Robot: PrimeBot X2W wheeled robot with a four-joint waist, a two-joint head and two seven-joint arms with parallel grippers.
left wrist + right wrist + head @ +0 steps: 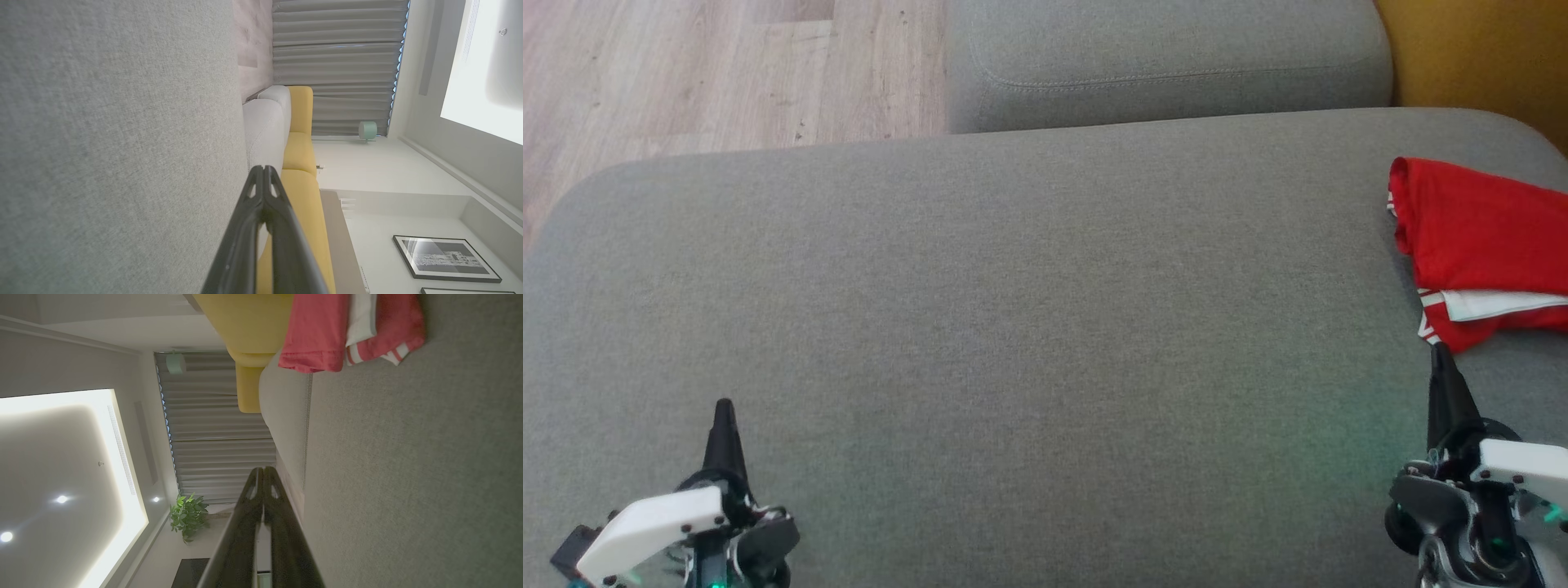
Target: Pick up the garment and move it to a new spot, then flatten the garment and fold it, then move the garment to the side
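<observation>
Two hands, both mine, both shut tight, nothing held in either. Upper left corner: wood floor. Lower left: my left hand, fingers pressed together into one dark point, aimed up the head view over the big grey seat cushion; cannot tell if it touches the fabric. The middle of the cushion is bare grey cloth. Behind it, top centre, sits a second grey cushion. Top right corner: a yellow seat. Right edge: the garment, red with white striped trim, folded, lying flat on the right end of the big cushion and cut off by the picture edge. Lower right: my right hand, fingers closed together, tip just below the garment's near edge in the head view. In the right wrist view bare cushion lies between fingertips and garment, so apart.
</observation>
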